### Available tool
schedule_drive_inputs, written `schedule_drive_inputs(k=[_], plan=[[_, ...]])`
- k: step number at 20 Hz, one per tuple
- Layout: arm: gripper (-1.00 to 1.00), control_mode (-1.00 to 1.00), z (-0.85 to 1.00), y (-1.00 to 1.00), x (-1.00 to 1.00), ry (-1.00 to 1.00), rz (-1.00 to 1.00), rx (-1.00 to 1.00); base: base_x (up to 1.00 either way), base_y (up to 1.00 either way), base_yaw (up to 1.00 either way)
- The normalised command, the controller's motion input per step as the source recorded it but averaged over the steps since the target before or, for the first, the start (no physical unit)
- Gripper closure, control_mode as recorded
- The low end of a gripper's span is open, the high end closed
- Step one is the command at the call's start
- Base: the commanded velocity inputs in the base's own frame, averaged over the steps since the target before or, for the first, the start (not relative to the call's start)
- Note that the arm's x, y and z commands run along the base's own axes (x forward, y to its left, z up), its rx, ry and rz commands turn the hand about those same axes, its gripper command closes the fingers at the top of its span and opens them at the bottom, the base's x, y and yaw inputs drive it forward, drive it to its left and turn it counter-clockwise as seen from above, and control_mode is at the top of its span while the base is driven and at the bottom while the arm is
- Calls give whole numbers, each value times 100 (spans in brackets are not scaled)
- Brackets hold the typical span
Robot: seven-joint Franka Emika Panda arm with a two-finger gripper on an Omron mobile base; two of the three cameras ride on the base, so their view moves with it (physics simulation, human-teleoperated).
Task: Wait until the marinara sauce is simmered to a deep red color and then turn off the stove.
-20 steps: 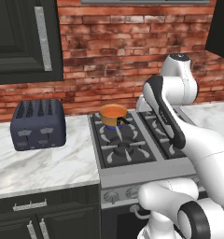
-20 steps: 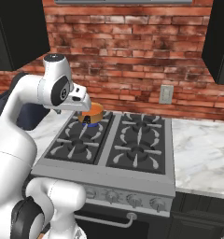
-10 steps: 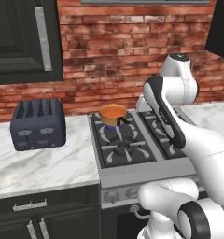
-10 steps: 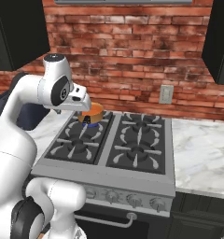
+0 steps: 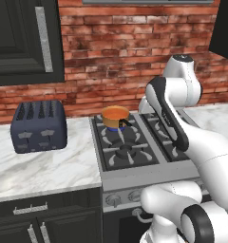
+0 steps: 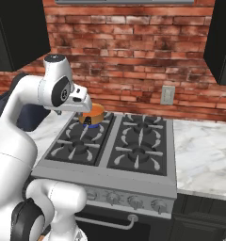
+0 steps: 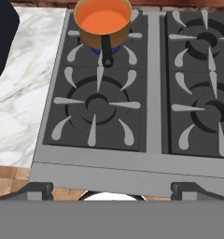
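pretty standard white arm [image 5: 182,137] with dark joints
Glossy white rounded shells all the way up, with black bands where the segments meet and a long dark panel down one link. There's a round dark-grey cap on the upper joint [image 6: 62,89], a bulbous white base, and two small dark finger tips [image 7: 37,190] poking up in the hand view
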Motion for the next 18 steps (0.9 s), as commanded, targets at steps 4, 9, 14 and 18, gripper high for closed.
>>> schedule_drive_inputs(k=[4,9,14,18], plan=[[-100,-100,0,0,0,0,0,0,0,0,0],[-100,-100,0,0,0,0,0,0,0,0,0],[-100,-100,0,0,0,0,0,0,0,0,0],[-100,-100,0,0,0,0,0,0,0,0,0]])
